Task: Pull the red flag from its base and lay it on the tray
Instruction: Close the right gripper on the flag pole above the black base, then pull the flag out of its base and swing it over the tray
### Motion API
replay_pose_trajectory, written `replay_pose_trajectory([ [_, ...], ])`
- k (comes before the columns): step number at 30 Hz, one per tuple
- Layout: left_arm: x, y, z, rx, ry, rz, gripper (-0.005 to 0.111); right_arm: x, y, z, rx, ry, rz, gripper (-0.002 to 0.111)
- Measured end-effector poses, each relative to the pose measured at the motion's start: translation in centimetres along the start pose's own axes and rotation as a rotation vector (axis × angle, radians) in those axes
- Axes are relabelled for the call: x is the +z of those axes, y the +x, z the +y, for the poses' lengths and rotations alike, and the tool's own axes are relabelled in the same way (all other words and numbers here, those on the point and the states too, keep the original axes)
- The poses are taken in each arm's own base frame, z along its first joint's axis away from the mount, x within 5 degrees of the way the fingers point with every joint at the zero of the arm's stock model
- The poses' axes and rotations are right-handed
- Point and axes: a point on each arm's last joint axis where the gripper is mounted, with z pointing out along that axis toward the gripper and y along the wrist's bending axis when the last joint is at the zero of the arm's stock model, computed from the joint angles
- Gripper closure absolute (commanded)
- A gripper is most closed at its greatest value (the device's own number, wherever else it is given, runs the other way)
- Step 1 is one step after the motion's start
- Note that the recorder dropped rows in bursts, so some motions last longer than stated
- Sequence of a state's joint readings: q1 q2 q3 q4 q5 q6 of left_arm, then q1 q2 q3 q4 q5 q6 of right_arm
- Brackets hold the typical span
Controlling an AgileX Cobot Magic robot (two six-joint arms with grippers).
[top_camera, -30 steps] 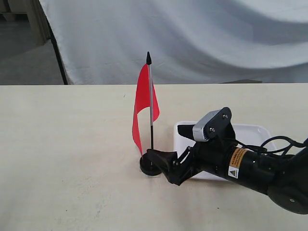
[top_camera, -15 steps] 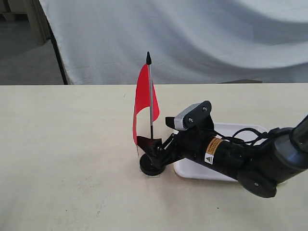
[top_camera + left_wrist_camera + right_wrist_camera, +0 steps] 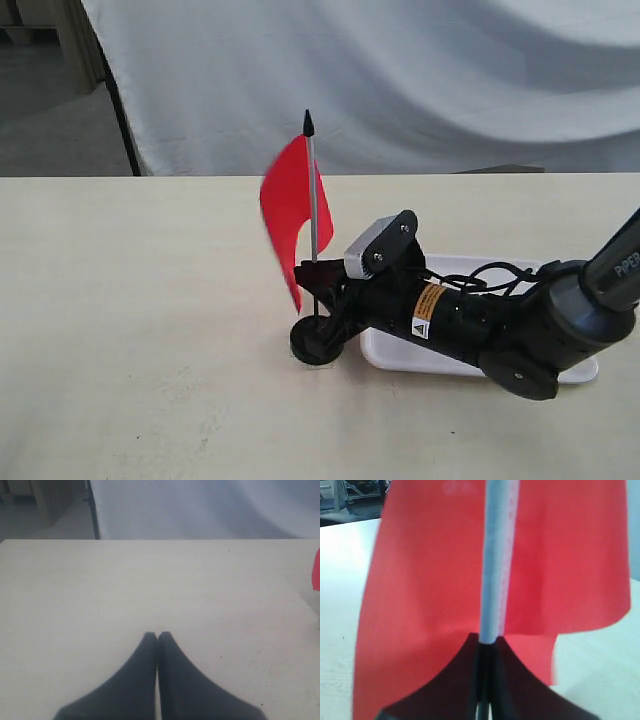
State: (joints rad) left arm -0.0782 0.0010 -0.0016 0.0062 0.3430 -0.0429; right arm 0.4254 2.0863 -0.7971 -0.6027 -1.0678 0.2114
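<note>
One tray (image 3: 385,352) is seen, partly covered by the right arm. One red flag (image 3: 285,205) is seated upright in one base (image 3: 312,345) just beside it, its pole clamped by the right gripper (image 3: 318,285). The left gripper (image 3: 158,636) is pressed closed over the table (image 3: 150,300).

Soft, even light fills the room. The pale table (image 3: 140,300) carries only a faint shadow under the base (image 3: 308,350), and the white backdrop cloth (image 3: 450,80) shows gentle grey folds. In the exterior view the cloth of the red flag (image 3: 285,200) is smeared, with indistinct edges. The left wrist view is hazy, the left gripper (image 3: 158,636) a dark, unfocused silhouette. In the right wrist view the flag looms too close to be sharp, and the right gripper (image 3: 487,645) is featureless black.
</note>
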Motion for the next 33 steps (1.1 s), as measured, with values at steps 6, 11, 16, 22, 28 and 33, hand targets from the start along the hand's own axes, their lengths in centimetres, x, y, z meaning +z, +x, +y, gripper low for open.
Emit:
replay_pose_trajectory([
  [6,0.0,0.0,0.0,0.000,0.000,0.000,0.107,-0.5,-1.5,0.5,-0.031,-0.065,0.023,0.106],
  [11,0.0,0.0,0.0,0.000,0.000,0.000,0.107,-2.4,-7.1,1.1,-0.150,-0.062,0.038,0.106],
  [16,0.0,0.0,0.0,0.000,0.000,0.000,0.107,-5.0,-10.1,0.2,-0.263,0.110,0.202,0.106],
  [22,0.0,0.0,0.0,0.000,0.000,0.000,0.107,-8.7,-10.7,-1.4,-0.487,0.317,0.564,0.106],
  [28,0.0,0.0,0.0,0.000,0.000,0.000,0.107,-12.1,-9.3,-2.9,-0.659,0.416,1.016,0.106],
  [33,0.0,0.0,0.0,0.000,0.000,0.000,0.107,-13.5,-9.2,-3.6,-0.729,0.471,1.180,0.106],
])
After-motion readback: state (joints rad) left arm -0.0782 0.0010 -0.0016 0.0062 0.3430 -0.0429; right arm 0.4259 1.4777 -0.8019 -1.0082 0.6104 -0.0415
